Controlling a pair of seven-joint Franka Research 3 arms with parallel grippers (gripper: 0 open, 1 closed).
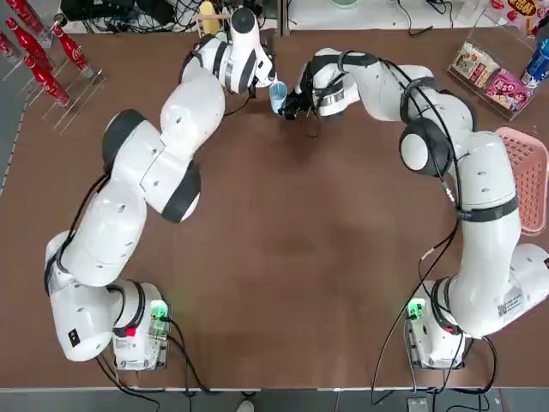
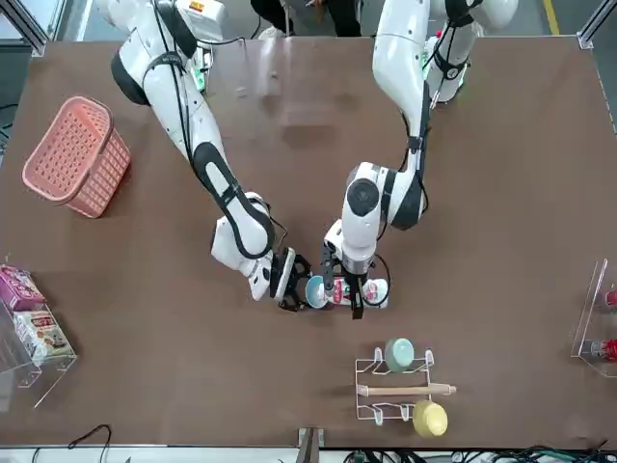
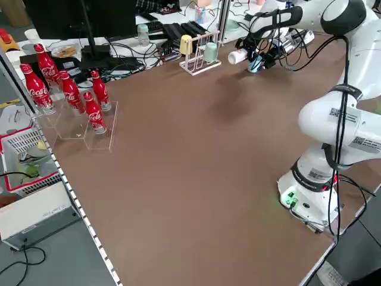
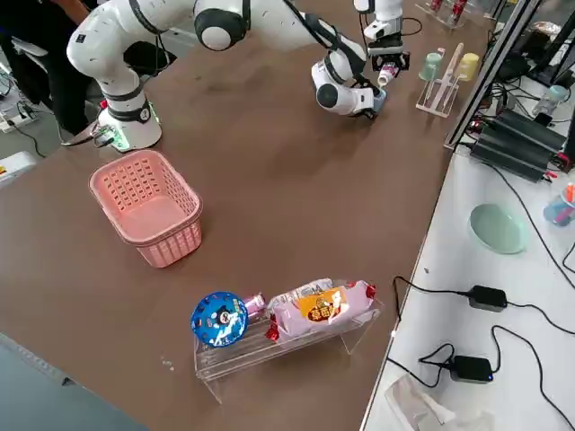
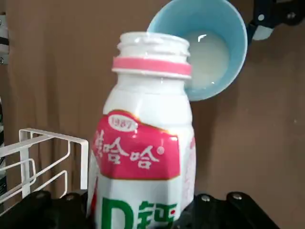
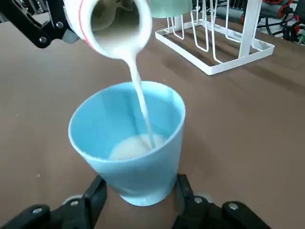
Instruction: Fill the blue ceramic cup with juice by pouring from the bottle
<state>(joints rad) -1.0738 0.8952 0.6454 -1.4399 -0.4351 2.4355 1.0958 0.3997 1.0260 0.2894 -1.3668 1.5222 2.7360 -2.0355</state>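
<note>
The white bottle point(image 5: 145, 143) with a red-and-pink label is tipped over, its open mouth point(image 6: 116, 16) above the blue ceramic cup point(image 6: 128, 148). A thin stream of pale juice falls into the cup, which holds a shallow pool. My left gripper point(image 1: 262, 73) is shut on the bottle point(image 2: 362, 289) at the far middle of the table. My right gripper point(image 1: 290, 101) is shut on the blue cup point(image 1: 278, 93), holding it just under the bottle. The same cup point(image 2: 315, 289) sits between both grippers in the front view.
A white wire rack point(image 2: 395, 391) with a mint-green cup point(image 2: 398, 353) and a yellow cup point(image 2: 430, 418) stands just beyond the grippers. A pink basket point(image 1: 525, 176) sits at the right edge. Red bottles point(image 1: 39, 56) stand at the far left.
</note>
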